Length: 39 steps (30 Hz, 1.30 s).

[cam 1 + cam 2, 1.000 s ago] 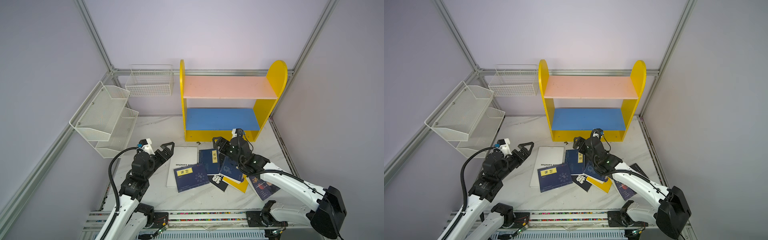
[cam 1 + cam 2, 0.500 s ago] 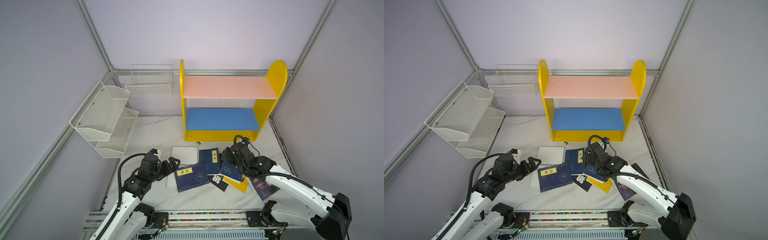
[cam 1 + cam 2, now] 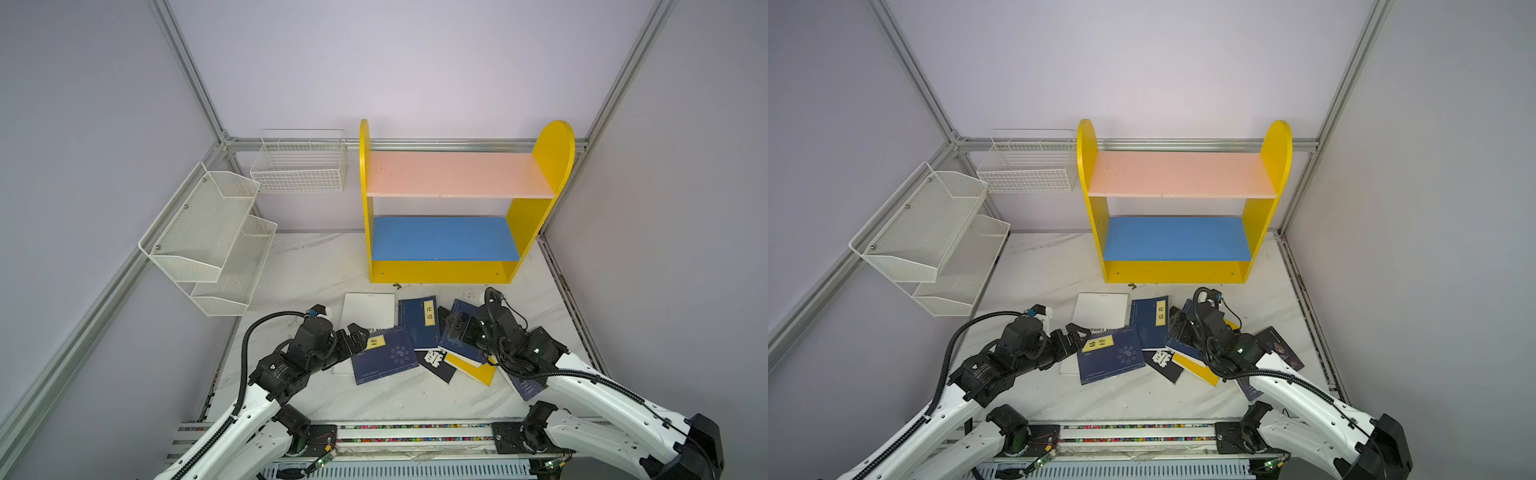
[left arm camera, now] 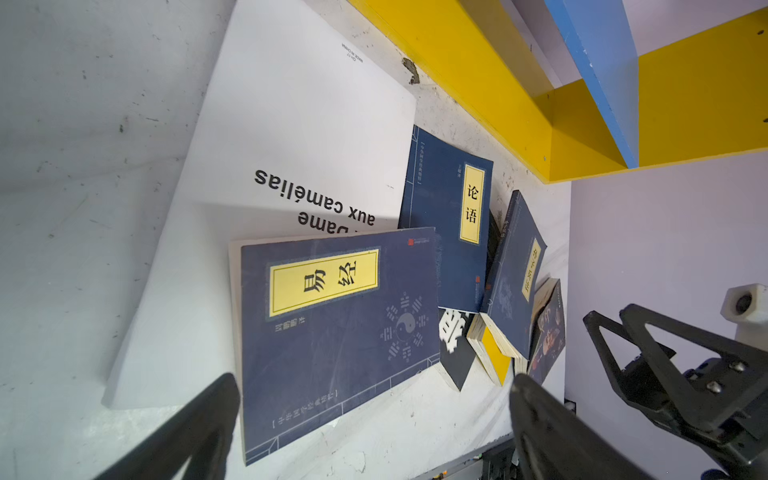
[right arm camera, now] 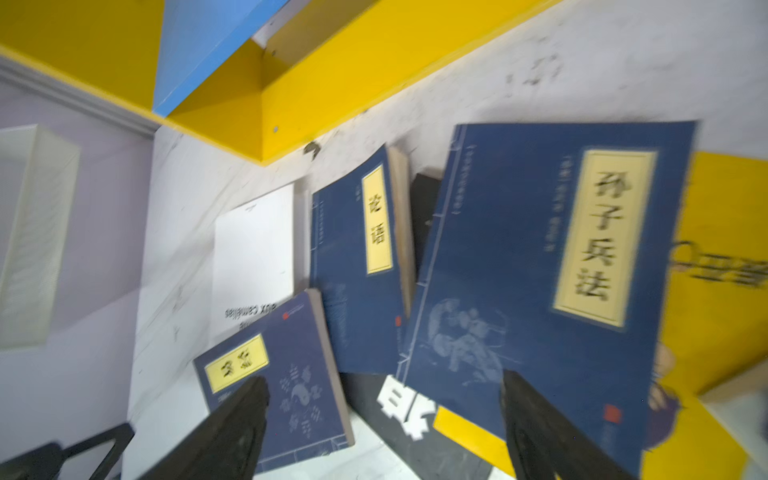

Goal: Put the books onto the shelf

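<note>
- Navy covers make up most of the heap. Three navy books with yellow title labels lie on the bench (image 3: 316,266). The near-left one (image 3: 384,355) overlaps the large white book (image 3: 368,309), and the middle one (image 3: 417,322) lies just right of the white book. The third (image 5: 540,270) is tilted, propped on the yellow book (image 3: 478,368).
- The black book (image 3: 436,361) pokes out from under the navy ones. The dark-blue book with a face (image 3: 1281,347) lies farthest right.
- The shelf (image 3: 440,272) stands at the far side of the bench, just beyond the heap. Its pink upper board (image 3: 457,172) and blue lower board (image 3: 444,237) are both bare.
- Judged from this, nothing is shelved yet and all seven books are left to move.
- The left jaws are spread wide and hover above the left edge of the near-left navy book, holding nothing.
- The right jaws stand apart above the third navy book, with nothing clamped between them as far as I can see.
- In both top views the right arm (image 3: 519,345) covers much of the third navy book and the middle of the face book.
- The right wrist view is blurred, but those jaws are still clear of the cover.
- The black book's title is cut off.
- On the left, the white mesh rack (image 3: 208,232) and the wire basket (image 3: 299,166) hold no books.
</note>
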Each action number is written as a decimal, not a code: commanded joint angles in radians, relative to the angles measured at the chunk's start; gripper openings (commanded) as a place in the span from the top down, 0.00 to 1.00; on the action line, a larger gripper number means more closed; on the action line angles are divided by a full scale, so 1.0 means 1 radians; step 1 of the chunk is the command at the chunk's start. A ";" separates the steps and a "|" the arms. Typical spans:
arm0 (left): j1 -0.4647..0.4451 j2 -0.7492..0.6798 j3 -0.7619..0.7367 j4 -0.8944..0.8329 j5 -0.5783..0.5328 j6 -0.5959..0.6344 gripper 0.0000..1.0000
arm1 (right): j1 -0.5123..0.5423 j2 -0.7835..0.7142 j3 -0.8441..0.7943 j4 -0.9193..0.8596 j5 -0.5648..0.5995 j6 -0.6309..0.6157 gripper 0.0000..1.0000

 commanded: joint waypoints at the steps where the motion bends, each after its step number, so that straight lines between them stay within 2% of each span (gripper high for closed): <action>1: -0.004 -0.003 -0.037 0.026 -0.025 -0.024 0.00 | 0.044 0.077 -0.039 0.211 -0.197 -0.036 0.16; 4: -0.004 -0.005 -0.065 0.061 -0.004 -0.015 0.00 | 0.111 0.165 -0.022 0.207 -0.150 -0.045 0.17; 8: -0.005 0.004 -0.131 0.155 0.047 -0.040 0.00 | 0.147 0.243 -0.032 0.266 -0.173 -0.018 0.20; 14: -0.006 0.051 -0.169 0.193 0.044 -0.054 0.00 | 0.196 0.321 -0.055 0.265 -0.182 0.027 0.22; 19: -0.007 0.116 -0.187 0.263 0.081 -0.059 0.00 | 0.198 0.424 -0.065 0.355 -0.262 0.037 0.23; 24: -0.006 0.189 -0.198 0.319 0.100 -0.062 0.00 | 0.198 0.507 -0.080 0.422 -0.262 0.071 0.25; 30: -0.006 0.231 -0.223 0.376 0.119 -0.056 0.00 | 0.198 0.615 -0.104 0.638 -0.387 0.102 0.38; 35: -0.006 0.231 -0.251 0.430 0.142 -0.063 0.00 | 0.199 0.586 -0.100 0.651 -0.422 0.110 0.48; 39: -0.006 0.224 -0.283 0.489 0.164 -0.071 0.00 | 0.198 0.495 -0.148 0.788 -0.437 0.182 0.52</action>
